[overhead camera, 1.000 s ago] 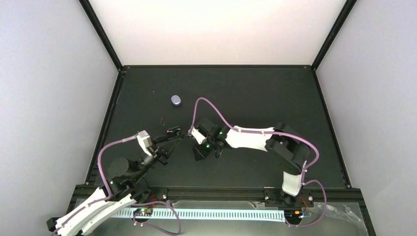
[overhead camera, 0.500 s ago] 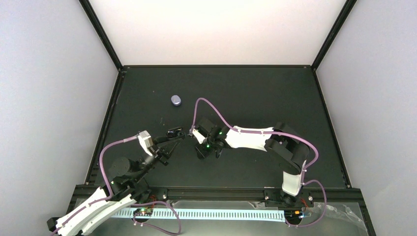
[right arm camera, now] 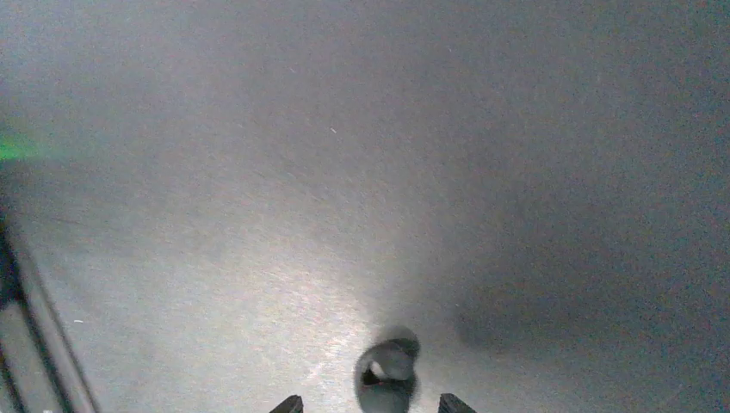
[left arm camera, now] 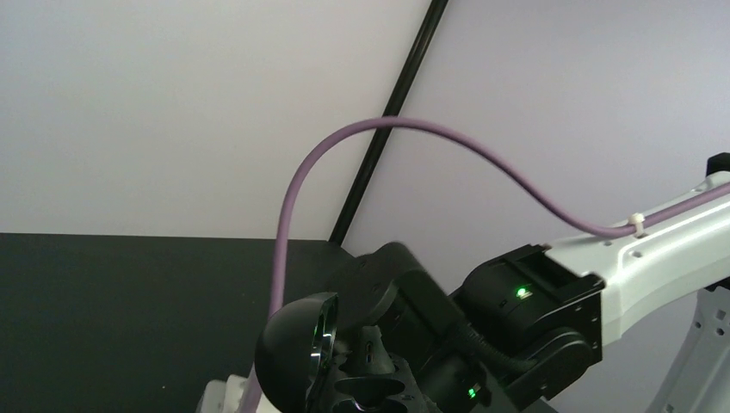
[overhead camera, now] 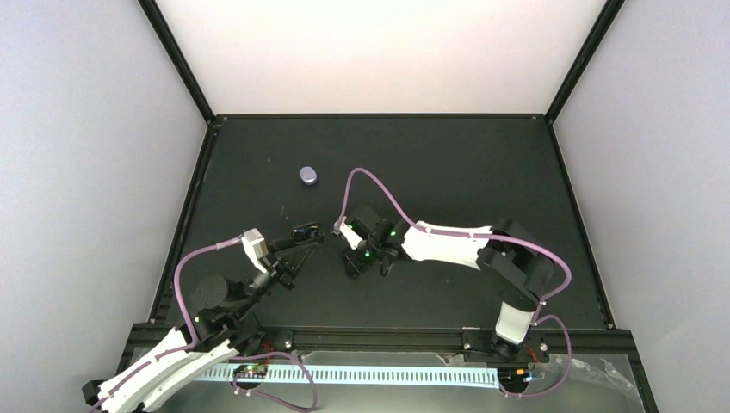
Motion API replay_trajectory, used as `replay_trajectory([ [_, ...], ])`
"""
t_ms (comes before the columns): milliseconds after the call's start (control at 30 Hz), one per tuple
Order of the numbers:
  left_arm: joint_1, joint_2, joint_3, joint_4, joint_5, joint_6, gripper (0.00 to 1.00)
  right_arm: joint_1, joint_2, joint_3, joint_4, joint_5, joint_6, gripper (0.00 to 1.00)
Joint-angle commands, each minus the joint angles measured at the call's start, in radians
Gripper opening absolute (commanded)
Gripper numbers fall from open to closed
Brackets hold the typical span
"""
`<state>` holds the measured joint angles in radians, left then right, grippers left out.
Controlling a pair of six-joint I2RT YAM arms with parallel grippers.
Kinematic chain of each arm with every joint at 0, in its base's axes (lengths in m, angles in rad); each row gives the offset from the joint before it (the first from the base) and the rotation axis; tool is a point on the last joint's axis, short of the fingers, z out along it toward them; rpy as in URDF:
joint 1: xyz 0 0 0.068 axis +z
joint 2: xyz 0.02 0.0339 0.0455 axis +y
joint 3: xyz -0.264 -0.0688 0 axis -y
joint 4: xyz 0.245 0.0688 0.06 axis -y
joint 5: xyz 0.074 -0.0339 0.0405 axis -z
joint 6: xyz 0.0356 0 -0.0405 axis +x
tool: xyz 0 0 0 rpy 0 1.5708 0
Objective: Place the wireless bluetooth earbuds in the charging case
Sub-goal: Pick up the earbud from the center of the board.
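Observation:
The lavender charging case (overhead camera: 308, 175) lies closed on the black table toward the back, left of centre, apart from both arms. My left gripper (overhead camera: 306, 236) is shut on a black oval clamshell piece (overhead camera: 302, 231) and holds it above the table. In the left wrist view that piece's domed lid (left arm camera: 288, 357) stands open over dark wells. My right gripper (overhead camera: 352, 267) points down at the table, open. One small black earbud (right arm camera: 386, 373) lies on the table between its fingertips (right arm camera: 289, 403). The other earbud is not in view.
The right arm's wrist (left arm camera: 525, 327) with green lights sits close in front of the left gripper. A purple cable (overhead camera: 361, 185) arches over the table's middle. Black frame posts (overhead camera: 176, 60) stand at the corners, and a rail (overhead camera: 379, 335) runs along the near edge.
The right arm's elbow has shifted to the right and its gripper has moved slightly. The left arm and the black piece have not moved.

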<state>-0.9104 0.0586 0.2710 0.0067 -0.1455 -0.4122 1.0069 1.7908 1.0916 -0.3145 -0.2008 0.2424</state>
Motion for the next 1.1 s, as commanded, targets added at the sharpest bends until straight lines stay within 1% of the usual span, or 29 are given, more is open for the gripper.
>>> replay_trajectory([
  [0, -0.004, -0.012, 0.002, -0.003, -0.007, 0.002, 0.01, 0.010, -0.061, 0.005, 0.039, -0.059, -0.006, 0.42],
  [133, -0.004, -0.010, 0.002, 0.000, -0.007, 0.001, 0.02, 0.033, -0.027, 0.038, 0.006, -0.101, -0.021, 0.42],
  [267, -0.004, -0.008, 0.003, 0.000, -0.005, 0.002, 0.02, 0.044, 0.026, 0.064, -0.020, -0.102, -0.015, 0.42],
  [533, -0.005, -0.019, 0.004, -0.010, -0.008, 0.002, 0.02, 0.044, 0.063, 0.059, -0.021, -0.039, 0.012, 0.40],
  [833, -0.004, -0.020, 0.002, -0.012, -0.009, 0.001, 0.02, 0.038, 0.068, 0.041, -0.025, 0.018, 0.021, 0.39],
  [1067, -0.004, -0.021, 0.002, -0.013, -0.011, 0.003, 0.02, 0.032, 0.058, 0.024, -0.032, 0.077, 0.038, 0.35],
])
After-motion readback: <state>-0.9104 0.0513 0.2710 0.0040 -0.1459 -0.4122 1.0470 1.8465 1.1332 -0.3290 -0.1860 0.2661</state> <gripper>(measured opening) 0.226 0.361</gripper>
